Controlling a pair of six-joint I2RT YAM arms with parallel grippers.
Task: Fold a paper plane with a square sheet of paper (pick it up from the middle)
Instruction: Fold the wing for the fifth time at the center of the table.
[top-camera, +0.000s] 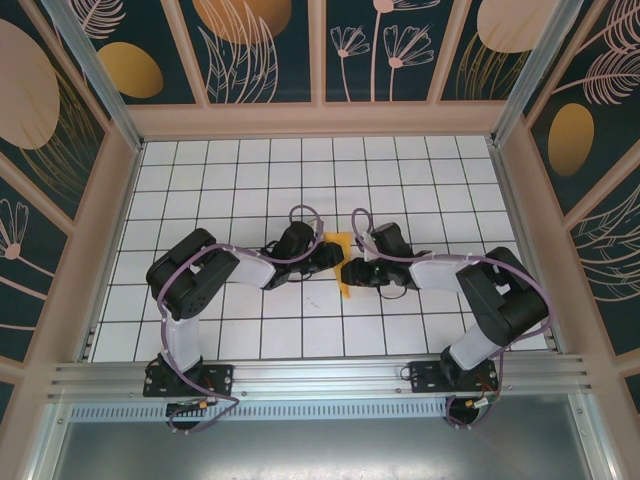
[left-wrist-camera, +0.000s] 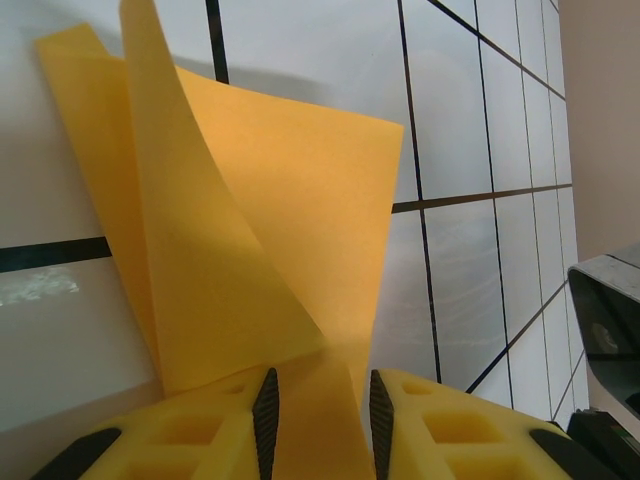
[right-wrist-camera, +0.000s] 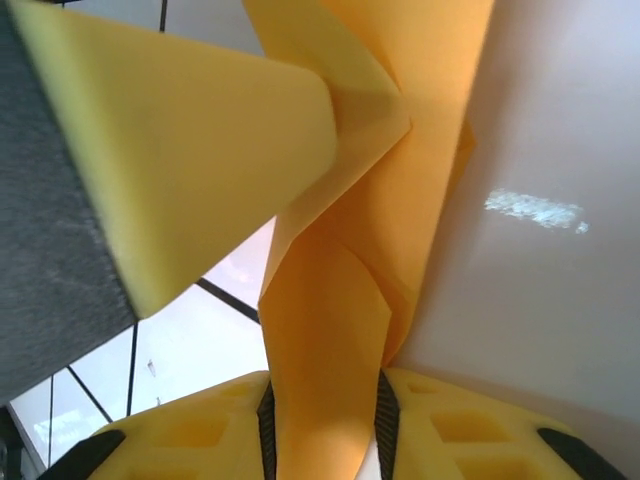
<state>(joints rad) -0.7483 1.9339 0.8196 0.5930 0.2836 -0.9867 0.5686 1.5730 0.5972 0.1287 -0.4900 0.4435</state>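
- Paper (top-camera: 345, 283) sat near the middle of the table (top-camera: 250, 330), between the 2 grippers. From above it showed as a narrow orange strip running front to back.
- Left gripper (top-camera: 328, 256) reached in from the left. In its wrist view the paper (left-wrist-camera: 270, 220) ran down between the pads (left-wrist-camera: 266, 410) of the left gripper (left-wrist-camera: 322, 425), whose jaws stood part-way in. Whether they pinched it or only straddled it could not be told.
- Right gripper (top-camera: 358, 268) came in from the right. In its wrist view a slim folded end of the paper (right-wrist-camera: 335, 320) filled the gap between the jaws of the right gripper (right-wrist-camera: 325, 430), touching both sides. A firm grip could not be confirmed there either.
- A finger (right-wrist-camera: 200, 150) of the left gripper pressed its tip against a creased corner of the paper, above the right gripper's jaws.
- Done, judging by the shape: the sheet was no longer a flat square. It carried several creases and angled flaps and had been narrowed a good deal.
- Not done, as far as could be judged: 1 broad flap stood up loose and curved over the table in the left wrist view, so the layers were not pressed flat.
- Left to do: close and crease that flap, sharpen the remaining folds into a slim dart, and set it down.
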